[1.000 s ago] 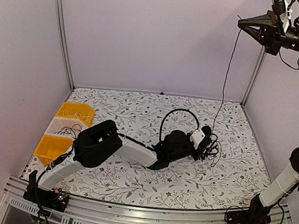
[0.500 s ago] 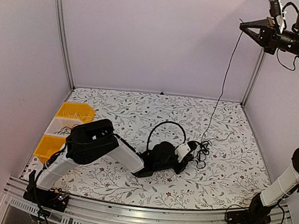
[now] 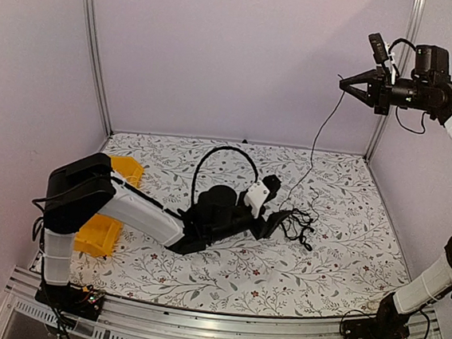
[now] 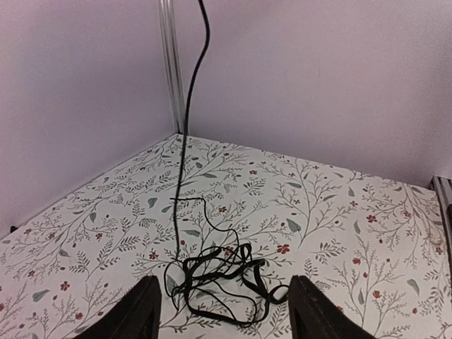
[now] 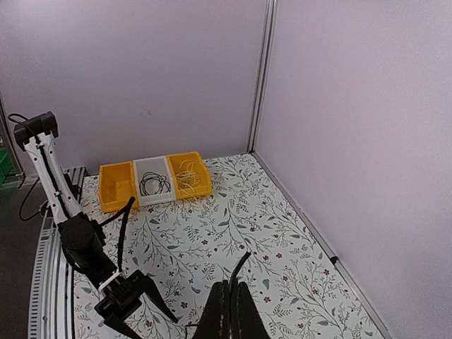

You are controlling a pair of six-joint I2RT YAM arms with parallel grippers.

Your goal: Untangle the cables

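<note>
Black cables (image 3: 299, 223) are lying in a loose knot on the floral table (image 3: 344, 269), just in front of the left gripper (image 3: 279, 219). That gripper is held well above the table with its fingers (image 4: 141, 311) spread wide, gripping nothing. In its wrist view the knot is showing between the two tips and slightly beyond them, and neither finger is touching it. One strand (image 3: 319, 134) is rising out of the knot, climbing away from the left gripper up to the right gripper (image 3: 348, 83), which is hovering high above and to the right of the left gripper. Its fingers (image 5: 229, 314) are pressed together, and the strand seems to be pinched at their tips, though the thin wire is hard to follow there. A row of yellow and white bins (image 5: 155, 180) is standing well away from the left gripper, behind it at the left edge of the table.
</note>
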